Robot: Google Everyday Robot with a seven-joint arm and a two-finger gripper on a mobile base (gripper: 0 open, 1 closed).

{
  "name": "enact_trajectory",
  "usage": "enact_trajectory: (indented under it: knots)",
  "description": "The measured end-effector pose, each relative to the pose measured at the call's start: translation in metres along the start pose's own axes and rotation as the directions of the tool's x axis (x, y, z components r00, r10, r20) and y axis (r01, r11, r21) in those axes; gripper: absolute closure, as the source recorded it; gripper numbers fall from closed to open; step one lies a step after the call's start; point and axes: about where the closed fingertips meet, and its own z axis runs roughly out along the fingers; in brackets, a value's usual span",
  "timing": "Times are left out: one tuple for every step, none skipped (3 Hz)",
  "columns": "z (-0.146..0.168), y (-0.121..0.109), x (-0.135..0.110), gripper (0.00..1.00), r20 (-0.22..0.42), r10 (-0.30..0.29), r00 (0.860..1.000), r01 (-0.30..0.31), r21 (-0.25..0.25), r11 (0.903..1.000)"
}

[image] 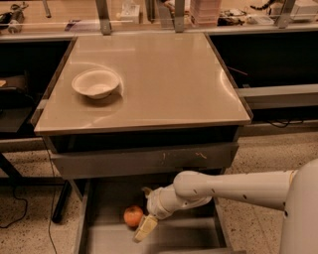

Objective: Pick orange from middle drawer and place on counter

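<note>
The orange lies on the grey floor of the open middle drawer, left of centre, below the counter. My white arm reaches in from the right. My gripper sits inside the drawer just to the right of the orange. It is open, with one cream finger in front of the fruit and the other finger's tip behind it. The orange rests on the drawer floor and is not lifted.
A white bowl stands on the counter's left side. A shut grey drawer front with pale scratches sits above the open drawer. A cluttered wooden bench runs behind the counter. Speckled floor lies on both sides, with a dark cable at the left.
</note>
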Motion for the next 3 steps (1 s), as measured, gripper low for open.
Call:
enact_trajectory:
  knots:
    - [0.000,0.000,0.000,0.00,0.000,0.000,1.000,0.000,0.000,1.0000]
    - [0.027,0.003,0.003,0.00,0.033,-0.007,0.999,0.007,-0.004,1.0000]
    - [0.052,0.001,0.002,0.00,0.063,-0.024,0.998,0.024,0.001,0.9997]
